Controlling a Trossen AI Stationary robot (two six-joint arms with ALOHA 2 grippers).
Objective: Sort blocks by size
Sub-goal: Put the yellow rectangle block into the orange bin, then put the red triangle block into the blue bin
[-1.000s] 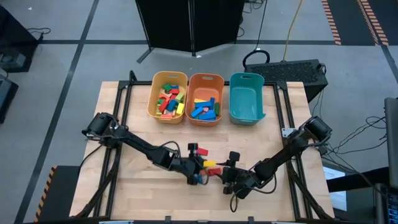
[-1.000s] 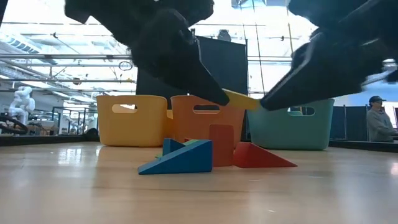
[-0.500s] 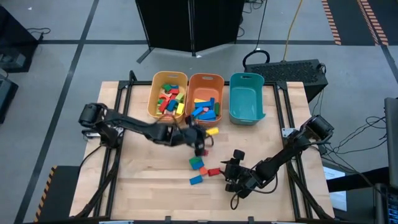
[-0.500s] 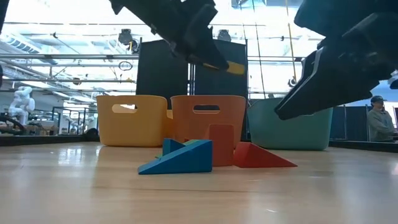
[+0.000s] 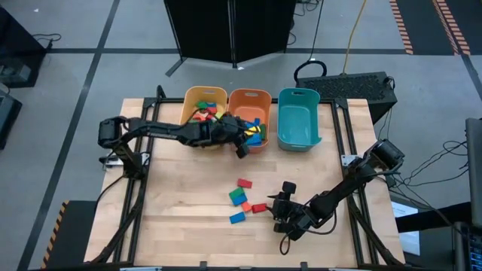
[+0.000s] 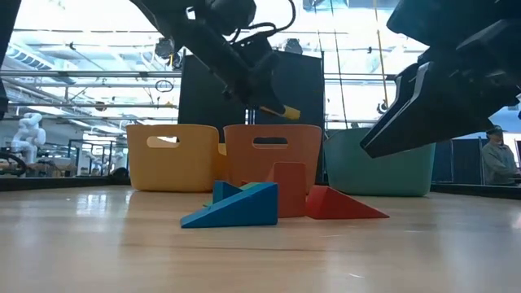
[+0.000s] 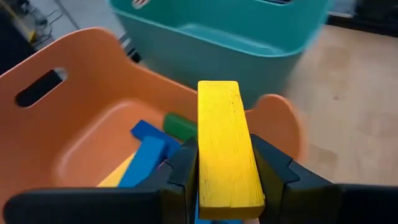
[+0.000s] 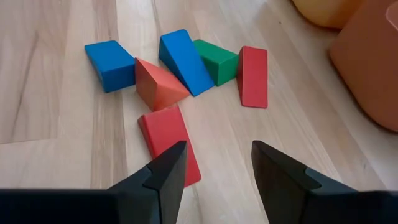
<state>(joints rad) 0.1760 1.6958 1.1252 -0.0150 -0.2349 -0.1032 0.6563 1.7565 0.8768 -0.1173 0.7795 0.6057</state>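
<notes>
Three bins in a row at the far side: one yellow bin on the left, one orange bin in the middle, one teal bin on the right.

Six loose blocks on the near table: two blue, namely a blue block and a blue wedge; one green block; three red, namely a red wedge, a far red slab and a near red slab.

One yellow bar, over the orange bin.

Heaps in the yellow and orange bins: too jumbled to count.

Two arms.

One person, far right.
</notes>
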